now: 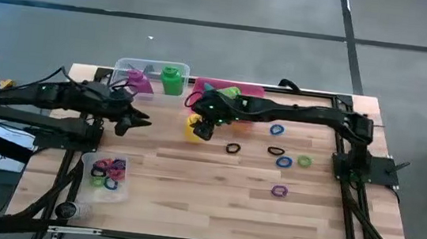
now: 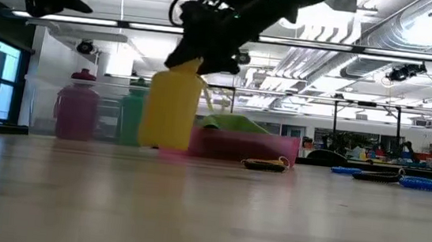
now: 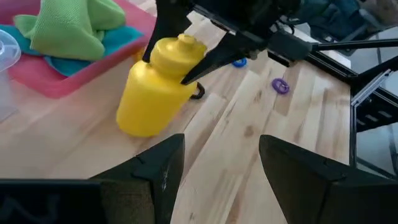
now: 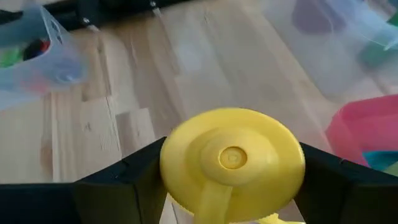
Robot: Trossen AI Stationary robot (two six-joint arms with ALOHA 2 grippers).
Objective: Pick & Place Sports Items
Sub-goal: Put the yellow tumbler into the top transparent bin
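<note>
While right gripper (image 4: 231, 180) clamps yellow bottle (image 1: 194, 128) at cap, bottle tilted, base just above table at 9 o'clock of tray (image 1: 258, 90). I judge it light, rigid, slick; grip below cap. Left gripper (image 1: 140, 119) idle, jaws part-open.

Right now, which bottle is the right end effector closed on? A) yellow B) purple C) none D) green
A: the right end effector has a finger on each side of the yellow bottle near its cap, while the purple bottle and the green bottle stand in the clear tub.
</note>
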